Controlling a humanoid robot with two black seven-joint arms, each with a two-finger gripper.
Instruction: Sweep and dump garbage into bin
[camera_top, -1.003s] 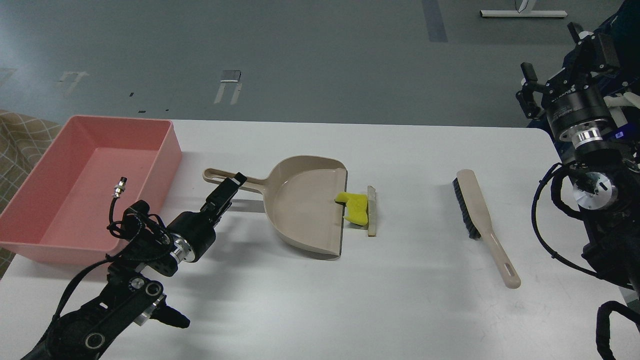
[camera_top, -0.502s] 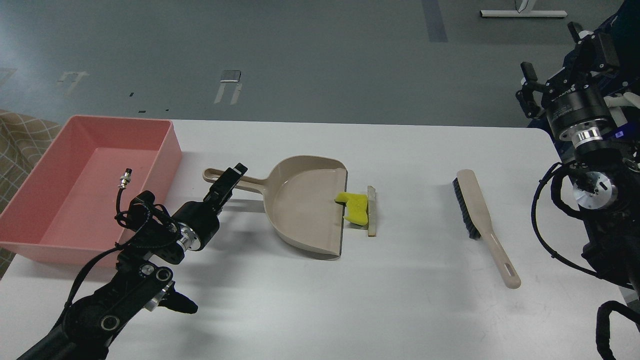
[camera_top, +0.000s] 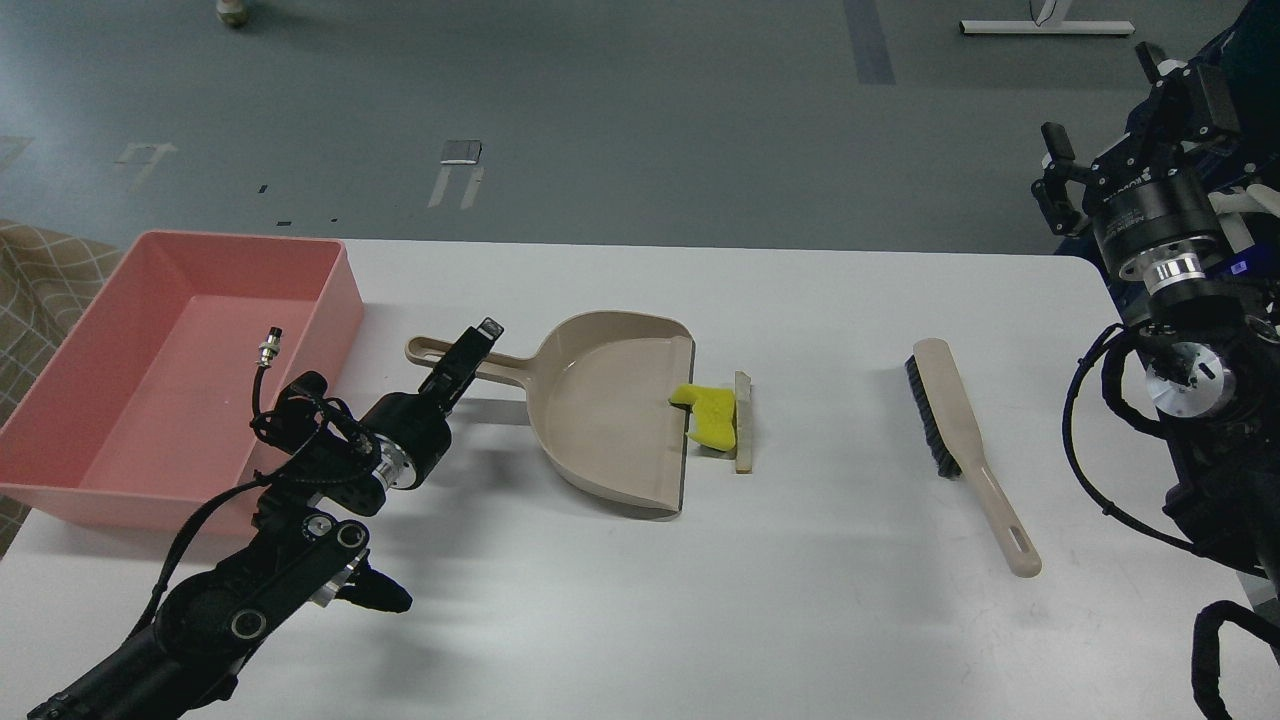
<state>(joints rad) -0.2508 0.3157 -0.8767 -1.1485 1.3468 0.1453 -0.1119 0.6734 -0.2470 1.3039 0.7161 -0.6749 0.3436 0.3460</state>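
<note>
Fingers (camera_top: 470, 352) over dustpan (camera_top: 610, 410) handle.

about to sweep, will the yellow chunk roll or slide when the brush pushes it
The yellow chunk looks like foam, so probably very light and may skip or bounce instead of sliding steadily. Its flat, irregular shape suggests it won't roll. It lies against the dustpan lip, with the strip just behind, so a push from the brush likely moves both together.

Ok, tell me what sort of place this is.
Probably a robotics lab or test hall: a plain white table holds staged cleaning props, the grey floor carries tape marks, and an equipment stand's base shows at the back.
</note>
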